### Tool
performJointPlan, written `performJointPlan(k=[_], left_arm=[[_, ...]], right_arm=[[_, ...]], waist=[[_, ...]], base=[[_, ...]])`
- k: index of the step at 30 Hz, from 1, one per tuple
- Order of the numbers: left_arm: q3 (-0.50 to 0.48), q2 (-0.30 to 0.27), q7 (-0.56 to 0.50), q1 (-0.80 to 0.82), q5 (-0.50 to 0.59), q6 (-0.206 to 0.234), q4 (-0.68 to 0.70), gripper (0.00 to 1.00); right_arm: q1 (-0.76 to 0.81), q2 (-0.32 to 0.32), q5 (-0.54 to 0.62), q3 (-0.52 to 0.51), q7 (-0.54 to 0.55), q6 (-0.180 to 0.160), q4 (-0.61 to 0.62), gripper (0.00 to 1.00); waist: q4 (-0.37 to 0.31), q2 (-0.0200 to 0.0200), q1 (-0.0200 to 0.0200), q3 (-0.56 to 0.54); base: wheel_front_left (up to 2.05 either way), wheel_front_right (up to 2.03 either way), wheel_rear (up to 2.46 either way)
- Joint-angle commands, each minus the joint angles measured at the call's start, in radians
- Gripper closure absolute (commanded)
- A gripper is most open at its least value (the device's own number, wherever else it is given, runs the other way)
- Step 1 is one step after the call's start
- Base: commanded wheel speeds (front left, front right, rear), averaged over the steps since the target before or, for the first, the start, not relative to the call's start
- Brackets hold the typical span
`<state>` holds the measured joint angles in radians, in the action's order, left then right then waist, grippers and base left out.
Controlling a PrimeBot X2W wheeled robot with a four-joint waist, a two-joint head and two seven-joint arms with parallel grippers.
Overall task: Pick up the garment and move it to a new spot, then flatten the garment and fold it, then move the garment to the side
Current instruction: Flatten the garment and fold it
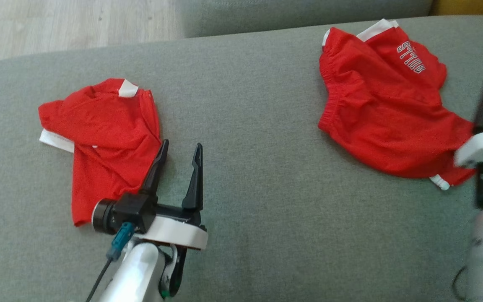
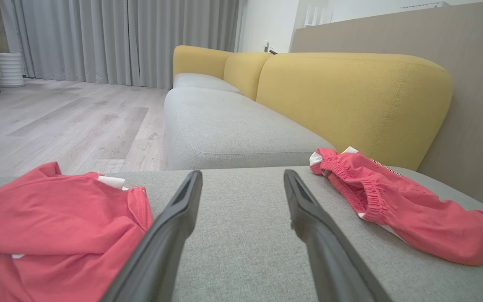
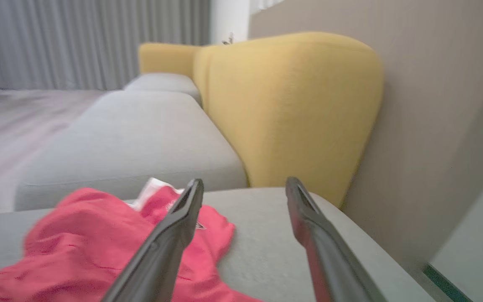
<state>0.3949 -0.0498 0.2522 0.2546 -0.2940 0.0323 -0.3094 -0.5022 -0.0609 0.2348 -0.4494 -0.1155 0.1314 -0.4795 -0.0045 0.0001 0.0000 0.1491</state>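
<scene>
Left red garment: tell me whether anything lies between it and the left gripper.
Nothing visible does. The left gripper, jaws open, sits right at the left red garment's right edge, with only bare grey cushion between its fingers. The other red garment lies well off to the right, out of the way.

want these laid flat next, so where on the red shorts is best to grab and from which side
Probably the elastic waistband of the red shorts. It lies as a thick gathered ridge along their edge toward the robot's left, exposed beside bare cushion. Come down from above on that side, straddling the band; the rest is loose, rumpled cloth.
</scene>
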Motion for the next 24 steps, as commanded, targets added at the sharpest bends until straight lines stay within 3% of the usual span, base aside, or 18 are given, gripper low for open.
performJointPlan(k=[1,7,10,18,24], left_arm=[[-0.032,0.000,0.010,0.009,-0.003,0.004,0.031,0.00],[-0.035,0.000,0.010,-0.004,0.000,0.003,0.035,0.00],[-0.032,0.000,0.010,-0.007,0.000,0.001,0.037,0.00],[-0.023,0.000,0.010,0.008,0.010,-0.004,0.041,0.00],[-0.007,0.000,0.010,0.034,0.007,-0.006,0.042,0.00]], right_arm=[[0.008,0.005,-0.025,0.053,-0.019,-0.001,0.042,0.00],[0.176,0.010,-0.331,0.416,-0.104,-0.001,0.154,0.00],[0.255,0.010,-0.403,0.521,-0.124,-0.001,0.203,0.00],[0.279,0.010,-0.356,0.607,-0.131,-0.001,0.198,0.00],[0.187,0.010,-0.289,0.623,-0.041,-0.001,0.093,0.00]], waist=[[-0.003,-0.0001,0.0000,-0.006],[-0.013,-0.0001,0.0000,-0.025],[-0.013,-0.0001,0.0000,-0.029],[0.015,-0.0001,0.0000,0.012],[0.051,-0.0001,0.0000,0.077]], base=[[0.00,0.00,0.00],[0.00,0.00,0.00],[0.00,0.00,0.00],[0.00,0.00,0.00],[0.00,0.00,0.00]])
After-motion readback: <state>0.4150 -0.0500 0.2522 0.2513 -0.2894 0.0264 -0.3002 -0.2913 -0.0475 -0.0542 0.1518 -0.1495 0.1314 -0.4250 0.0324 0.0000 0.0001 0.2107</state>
